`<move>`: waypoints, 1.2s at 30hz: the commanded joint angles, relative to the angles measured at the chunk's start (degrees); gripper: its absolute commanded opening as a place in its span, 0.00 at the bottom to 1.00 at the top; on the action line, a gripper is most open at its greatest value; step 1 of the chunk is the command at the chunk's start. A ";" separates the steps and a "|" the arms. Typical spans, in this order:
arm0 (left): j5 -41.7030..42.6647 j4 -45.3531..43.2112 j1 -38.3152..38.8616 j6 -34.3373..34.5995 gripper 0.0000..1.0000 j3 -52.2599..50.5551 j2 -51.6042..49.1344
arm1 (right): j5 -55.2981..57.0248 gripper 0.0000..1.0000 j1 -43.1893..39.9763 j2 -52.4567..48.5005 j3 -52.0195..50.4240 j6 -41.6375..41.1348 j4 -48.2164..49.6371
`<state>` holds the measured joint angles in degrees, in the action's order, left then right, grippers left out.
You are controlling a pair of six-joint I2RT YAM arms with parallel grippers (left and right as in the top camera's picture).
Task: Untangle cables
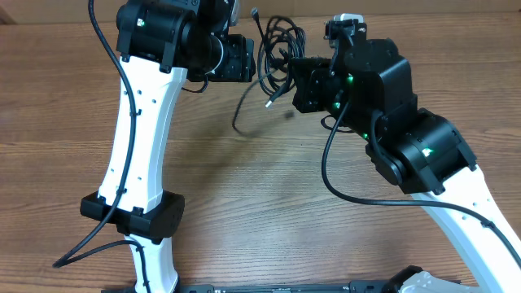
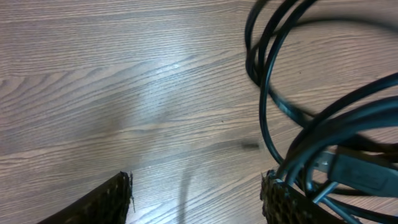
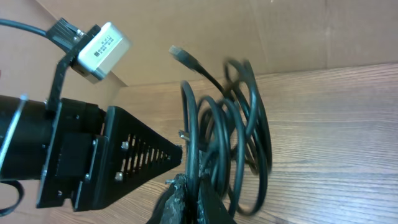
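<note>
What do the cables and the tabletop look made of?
The cables: probably rubber or PVC jackets, black, smooth and slightly shiny; they curve in soft loops. The table: wood-grain laminate or veneer, I cannot tell which, with a semi-gloss finish; a pale glare lies across the grain.

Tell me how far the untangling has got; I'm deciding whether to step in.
Done: little; the thin black cables are one looped bundle, with a plug-ended strand trailing loose. In hand: the right end effector is shut on the loops, and the left end effector stands open beside them. Left: pulling every cable apart and laying them out separately.
</note>
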<state>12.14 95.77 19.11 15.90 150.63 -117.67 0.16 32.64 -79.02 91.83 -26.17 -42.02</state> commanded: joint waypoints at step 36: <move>14.71 -0.83 0.83 -6.47 0.39 -0.48 -7.30 | -18.78 0.04 -0.39 7.08 0.17 -8.55 7.06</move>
<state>27.83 95.42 20.03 9.02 150.36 -121.67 -16.49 31.86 -76.75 91.15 -34.33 -36.64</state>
